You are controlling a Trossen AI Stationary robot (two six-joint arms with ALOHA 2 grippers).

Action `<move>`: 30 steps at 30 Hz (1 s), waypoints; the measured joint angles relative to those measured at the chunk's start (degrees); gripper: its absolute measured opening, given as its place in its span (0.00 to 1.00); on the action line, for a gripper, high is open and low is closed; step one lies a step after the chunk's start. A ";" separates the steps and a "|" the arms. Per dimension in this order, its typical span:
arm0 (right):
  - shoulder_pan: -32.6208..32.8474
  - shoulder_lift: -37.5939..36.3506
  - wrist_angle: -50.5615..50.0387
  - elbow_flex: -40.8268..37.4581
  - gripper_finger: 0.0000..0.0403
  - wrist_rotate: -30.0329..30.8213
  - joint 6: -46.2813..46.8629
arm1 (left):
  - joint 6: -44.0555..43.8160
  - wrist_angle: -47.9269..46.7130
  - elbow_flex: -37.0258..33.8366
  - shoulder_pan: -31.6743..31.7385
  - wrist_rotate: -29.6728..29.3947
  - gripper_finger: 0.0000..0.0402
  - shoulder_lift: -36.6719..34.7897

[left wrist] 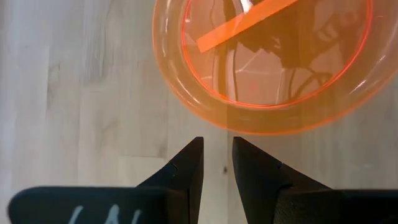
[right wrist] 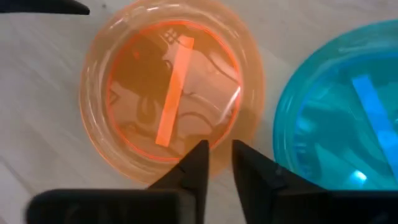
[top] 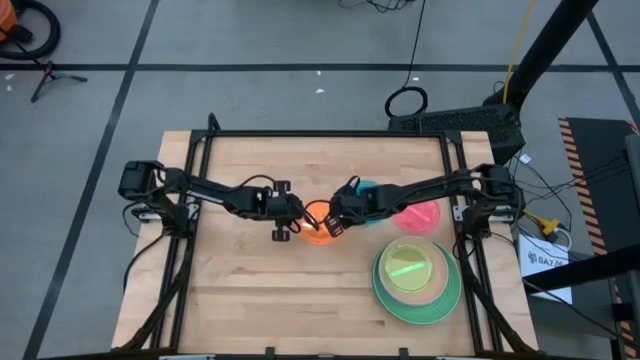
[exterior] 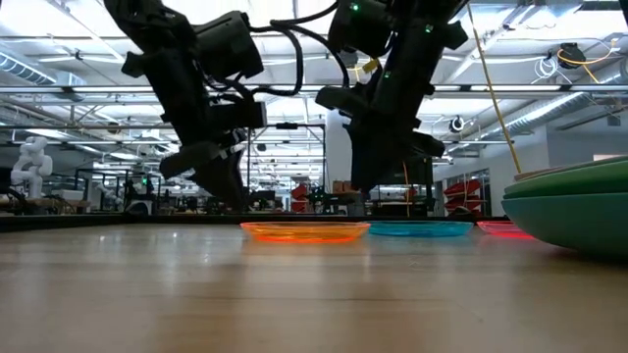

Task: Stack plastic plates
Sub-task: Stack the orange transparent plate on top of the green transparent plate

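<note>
Right gripper slightly parted over orange plate rim, left gripper narrowly parted, empty, just beside it

I can read no text for certain from here; a white label beside the table's right edge carries dark lettering too small to make out.

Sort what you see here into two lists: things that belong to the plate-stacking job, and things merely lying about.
Belong to the job:
orange plate
blue plate
pink plate
stack of plates with a green one at the bottom
left gripper
right gripper

Lying about:
coiled cable on the floor
papers beside the table
</note>
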 joint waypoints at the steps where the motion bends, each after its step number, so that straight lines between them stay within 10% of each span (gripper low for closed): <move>1: 0.24 0.00 -0.21 0.00 0.20 0.00 0.61 | 0.00 0.74 -0.51 0.15 0.07 0.23 0.09; 12: 3.49 -0.04 1.89 -5.99 0.45 0.17 13.41 | -1.08 0.09 -1.23 0.57 0.17 0.23 0.11; 30: 2.51 4.44 13.26 -8.70 0.41 5.35 17.10 | 0.98 -10.59 -4.72 4.72 0.19 0.23 -18.26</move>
